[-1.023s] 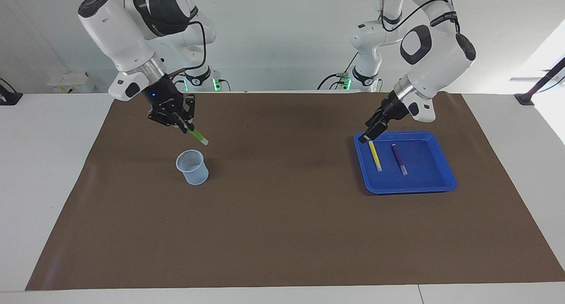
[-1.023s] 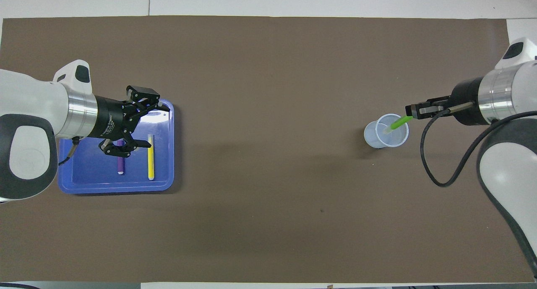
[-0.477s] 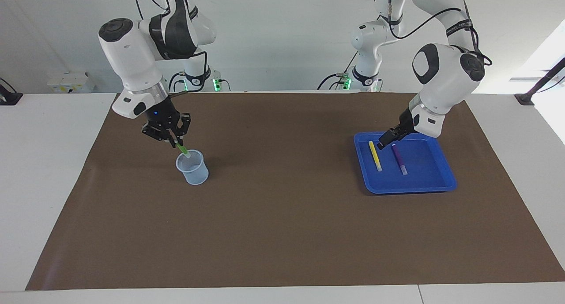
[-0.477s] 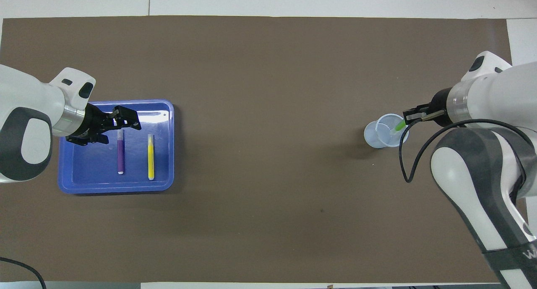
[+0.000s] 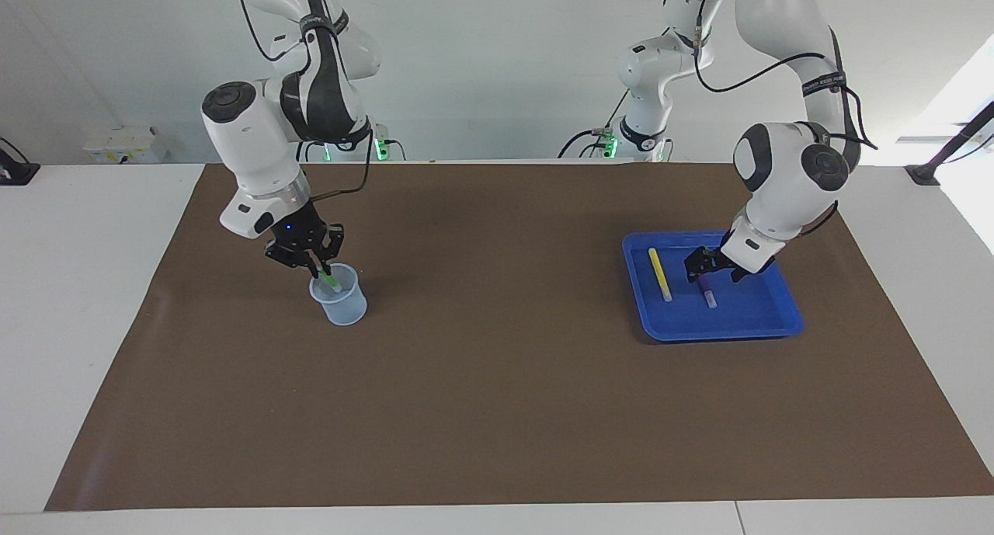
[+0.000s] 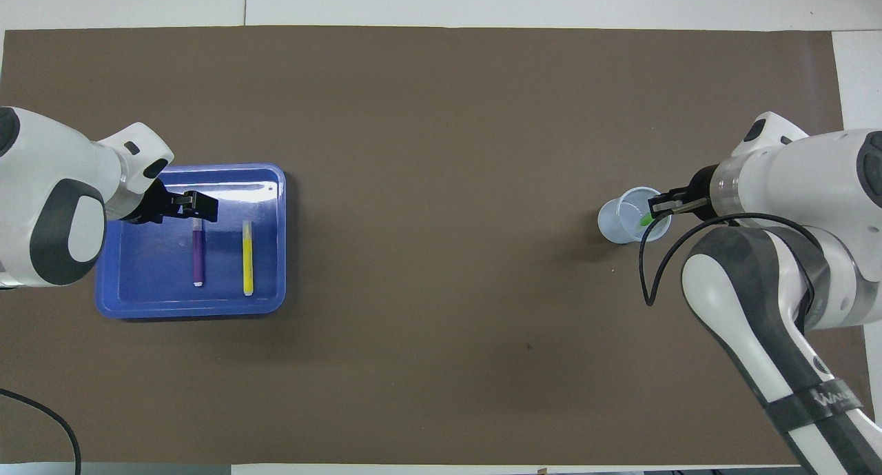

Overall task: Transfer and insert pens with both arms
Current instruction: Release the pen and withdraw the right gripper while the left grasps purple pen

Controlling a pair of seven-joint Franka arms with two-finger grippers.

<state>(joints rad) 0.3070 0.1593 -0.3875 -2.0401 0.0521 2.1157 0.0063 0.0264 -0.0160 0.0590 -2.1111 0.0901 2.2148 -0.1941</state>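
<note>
A: Where's the right gripper (image 5: 321,270)?

B: Over the clear cup (image 5: 338,294), tips at the rim. The green pen (image 5: 331,281) hangs tilted from it, lower end down inside the cup. Can't tell whether the fingers clamp it or have let go.

A: Cup position?

B: Toward the right arm's end of the brown mat (image 5: 497,380), standing upright. Bare mat on every side of it, well in from the mat's edges.

A: Left gripper (image 5: 705,267)?

B: Above the blue tray (image 5: 718,329), jaws wide, over the end of the purple pen (image 5: 707,293) that lies nearer the robots. Can't tell if it touches the pen. Nothing held.

A: Tray layout?

B: From overhead, the purple pen (image 6: 198,253) and the yellow pen (image 6: 247,258) lie flat, parallel, apart from each other, both running along the near-far line. Yellow sits on the side toward the table's middle, close to that tray wall (image 6: 281,240) but not against it. Tray floor on the purple pen's outer side is bare; the left arm's wrist hangs over that part.

A: Tray against anything?

B: No. It sits toward the left arm's end of the mat, fully on it, short of the mat's edge. The whole middle of the mat between tray and cup is open, as is the stretch farther from the robots.
</note>
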